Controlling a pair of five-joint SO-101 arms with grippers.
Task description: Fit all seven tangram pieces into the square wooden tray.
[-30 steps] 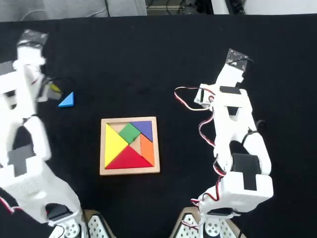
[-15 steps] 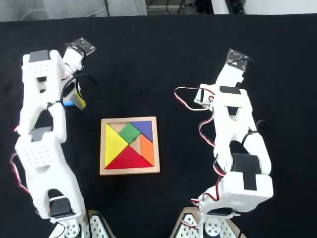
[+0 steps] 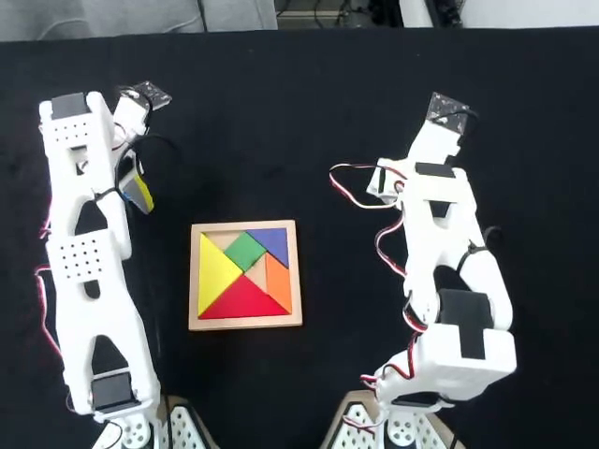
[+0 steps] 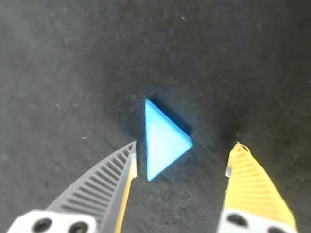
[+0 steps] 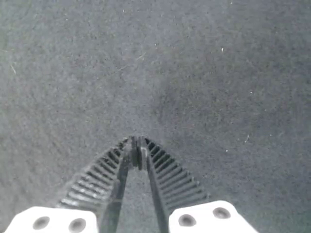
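Tangram tray [image 3: 195, 281] sits mid-table between the two arms with five coloured pieces [image 3: 245, 299] in it: yellow, red, green, orange and a bluish-purple one. Bare wood shows at its far-left corner and in the middle. The small blue triangle [image 4: 163, 138] is lying flat on the black tabletop [image 3: 281, 122], off to the far left of the tray. The left gripper [image 4: 185, 144] hangs right over it, fingers spread either side. Right gripper [image 5: 137, 141] is pinched together over bare cloth.

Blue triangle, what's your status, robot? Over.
Left gripper open, astride blue triangle, not gripping. Right gripper shut, empty. Tray shows two gaps. Nothing in the way.
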